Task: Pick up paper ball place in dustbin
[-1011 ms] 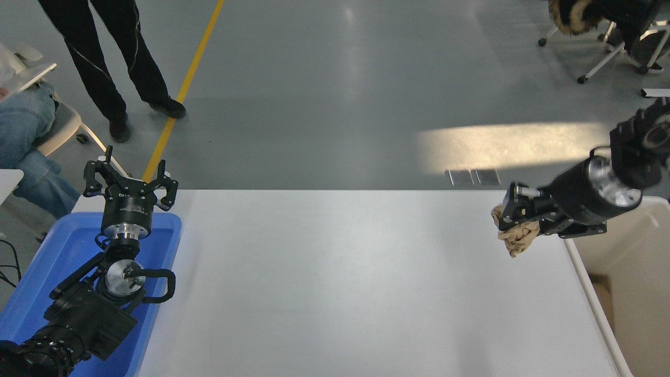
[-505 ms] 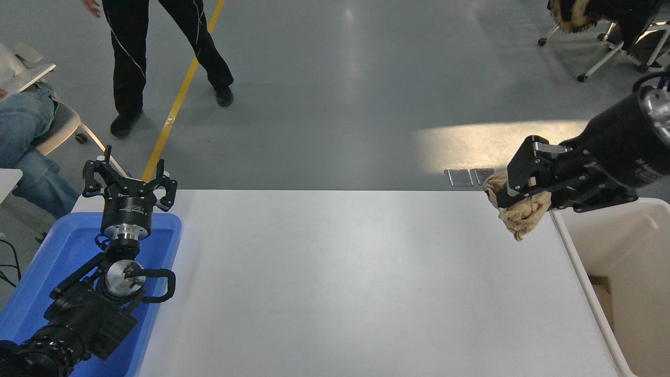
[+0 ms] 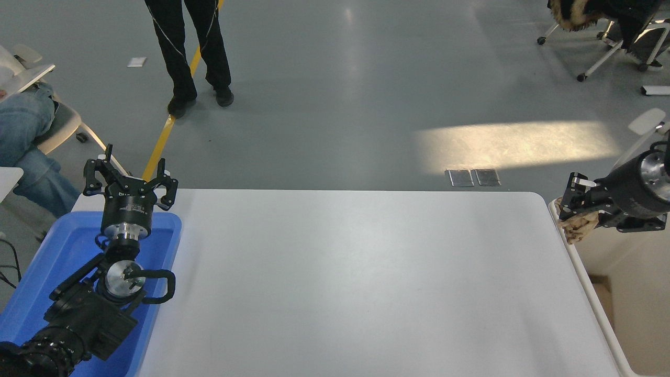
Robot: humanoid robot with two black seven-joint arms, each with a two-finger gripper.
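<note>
1. At the right edge, the right gripper [image 3: 573, 212] has its fingers clenched on the ball [image 3: 579, 229], over the bin [image 3: 586, 272] rim.
2. Left gripper [image 3: 130, 184], lower left, fingers spread, over the blue tray [image 3: 36, 277].

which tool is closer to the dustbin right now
Right. The right tool holds the paper ball just over the dustbin rim at its far corner. The left tool is parked above the blue tray, across the table.

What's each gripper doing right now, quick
Left gripper: open, empty, parked over the blue tray.
Right gripper: closed on the paper ball, at the dustbin rim.
</note>
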